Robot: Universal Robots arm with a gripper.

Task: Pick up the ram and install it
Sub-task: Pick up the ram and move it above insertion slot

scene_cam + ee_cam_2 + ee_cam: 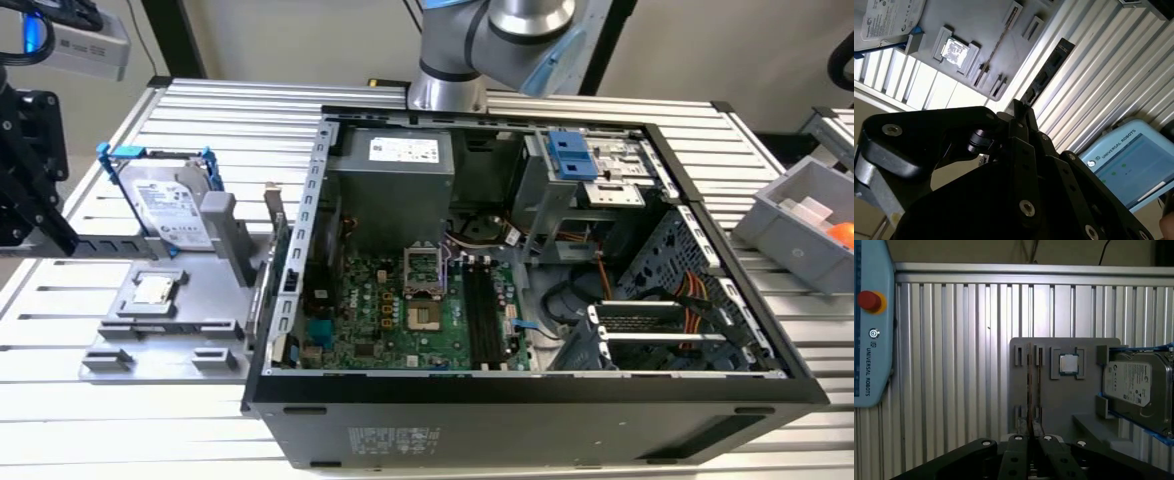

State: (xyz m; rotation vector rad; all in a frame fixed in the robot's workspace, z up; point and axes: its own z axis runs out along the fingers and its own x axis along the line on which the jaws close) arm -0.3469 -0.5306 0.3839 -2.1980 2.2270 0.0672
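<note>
Hovering well above the ribbed aluminium worktop (pixel 954 365), my tool (pixel 1030 440) has its black fingers drawn together, or very nearly so, and I see a ram stick clamped between them. The second wrist view agrees: the tips of the tool (pixel 1021 107) meet with a board in them.

A second ram (pixel 1028 385), a thin, narrow circuit-board stick, stands on edge in the slotted holders of a flat grey fixture tray (pixel 1064 400). I see it edge-on as a fine brownish line. In the first wrist view another such line runs straight to the tool's tips, and that one is the ram held in them. In the second wrist view the second ram (pixel 1003 31) is a thin sliver on the tray.

Beside it on the tray sit a small square silver processor chip (pixel 1069 363) and, further along, a silver hard drive in a blue frame (pixel 1134 385). A light-blue teach pendant (pixel 871 325) lies at the worktop's edge.

In the exterior view the tray (pixel 174 320) lies just beside the open black computer case (pixel 534 400), on the exterior view's left. The long black memory slots (pixel 487 315) on the green motherboard (pixel 387 310) look unfilled.

My reading is that the task is under way: the ram is grasped and picked up, and only the seating remains undone.
</note>
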